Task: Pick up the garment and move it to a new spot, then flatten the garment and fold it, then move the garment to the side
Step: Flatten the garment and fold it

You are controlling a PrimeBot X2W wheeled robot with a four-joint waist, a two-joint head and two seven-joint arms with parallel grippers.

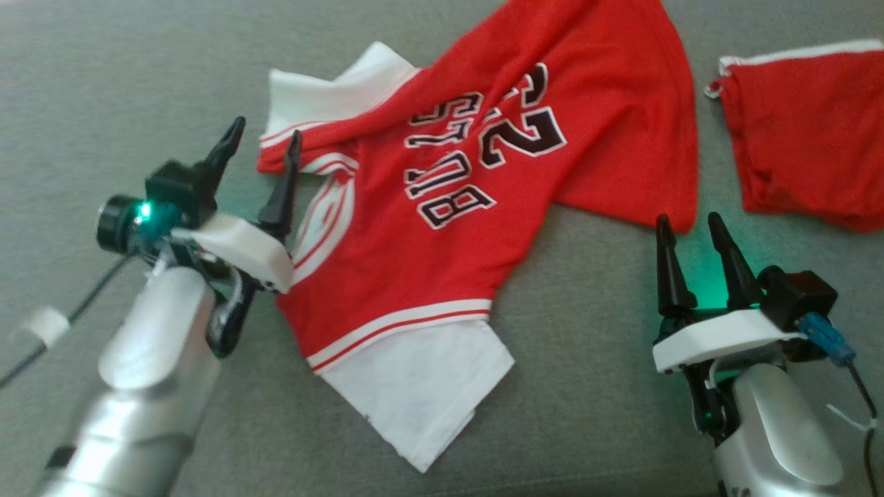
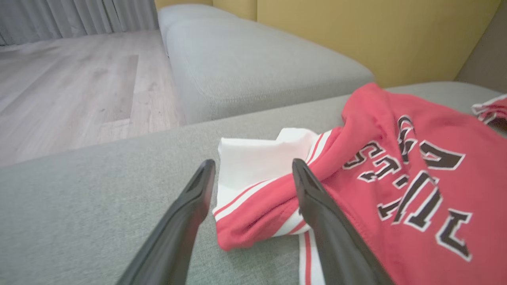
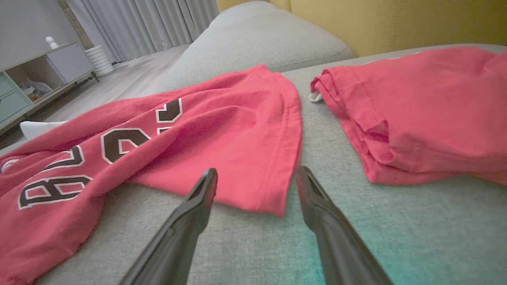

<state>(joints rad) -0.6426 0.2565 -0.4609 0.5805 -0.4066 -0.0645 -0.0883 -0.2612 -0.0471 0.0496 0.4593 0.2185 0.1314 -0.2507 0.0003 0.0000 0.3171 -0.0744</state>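
My left gripper (image 1: pixel 267 131) and right gripper (image 1: pixel 689 221) both hang spread and empty beside the rumpled red-and-white lettered jersey (image 1: pixel 428 276), lying on the grey fabric cushion (image 1: pixel 587 386). Flattening looks unfinished, I think; folding and moving aside remain.

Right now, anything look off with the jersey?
The red jersey lies askew and rumpled on the grey cushion: its upper white sleeve is bunched under a red fold by the open left gripper. No damage visible.
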